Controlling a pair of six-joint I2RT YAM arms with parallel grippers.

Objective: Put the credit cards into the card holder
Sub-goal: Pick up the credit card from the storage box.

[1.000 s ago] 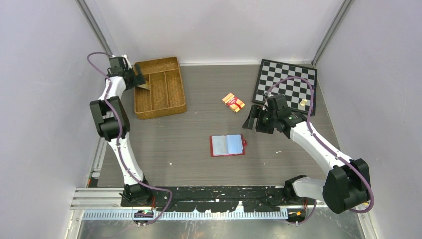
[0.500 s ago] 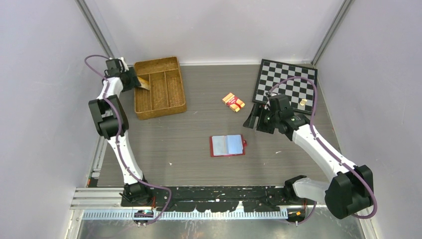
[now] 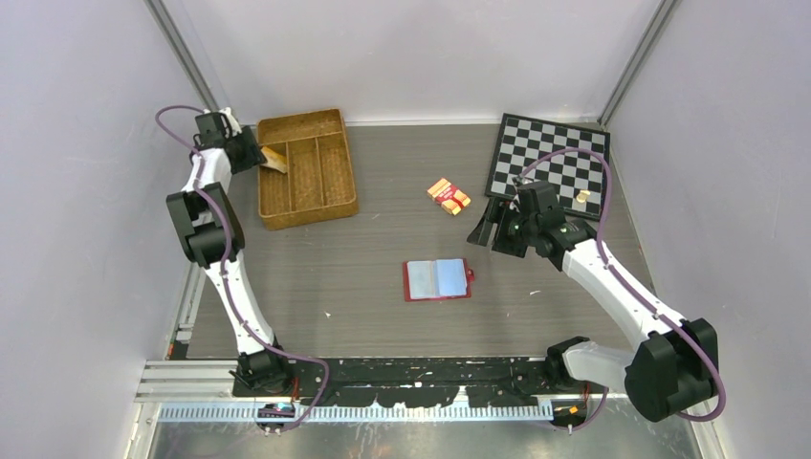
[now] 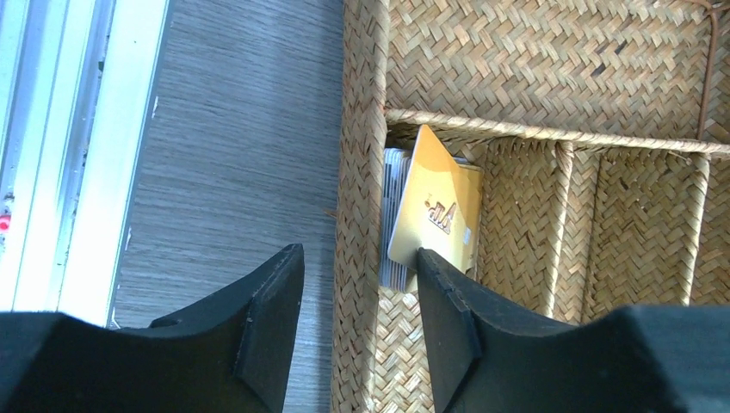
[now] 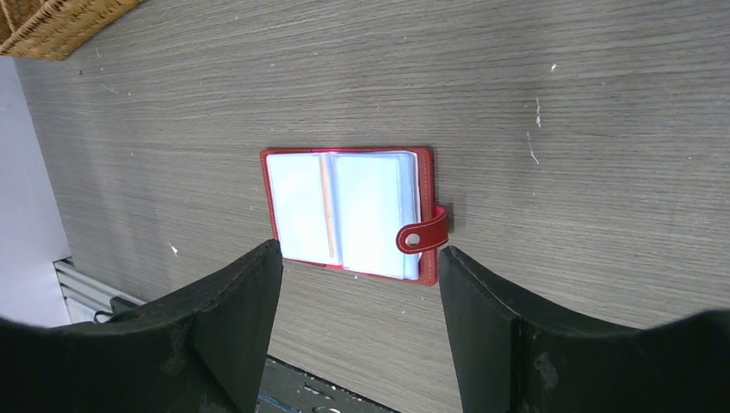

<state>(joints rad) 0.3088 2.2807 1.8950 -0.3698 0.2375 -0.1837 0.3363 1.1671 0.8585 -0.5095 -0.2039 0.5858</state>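
The credit cards (image 4: 435, 206) stand on edge in a stack against the left wall of the wicker tray (image 4: 361, 129), with a yellow one leaning out on top. They show as a tan sliver (image 3: 274, 159) in the top view. My left gripper (image 4: 357, 254) straddles that wall, partly narrowed. One finger (image 4: 267, 318) is outside over the table with a gap to the wall. The other finger (image 4: 452, 318) is inside, touching the yellow card's corner. The dark-red card holder (image 5: 297, 206) lies open on the table (image 3: 437, 279), bluish sleeves up. Above and to the right of it hovers my right gripper (image 5: 358, 249), open and empty.
The wicker tray (image 3: 306, 206) sits at the back left. A chessboard (image 3: 550, 163) lies at the back right with a small pale piece (image 3: 581, 196) on it. An orange-and-red banded pack (image 3: 449, 196) lies mid-table. A metal rail (image 4: 77, 146) runs along the table's left edge.
My left gripper's jaws have narrowed around the tray wall and the cards, and the wrist has shifted slightly left. The right arm has barely moved.
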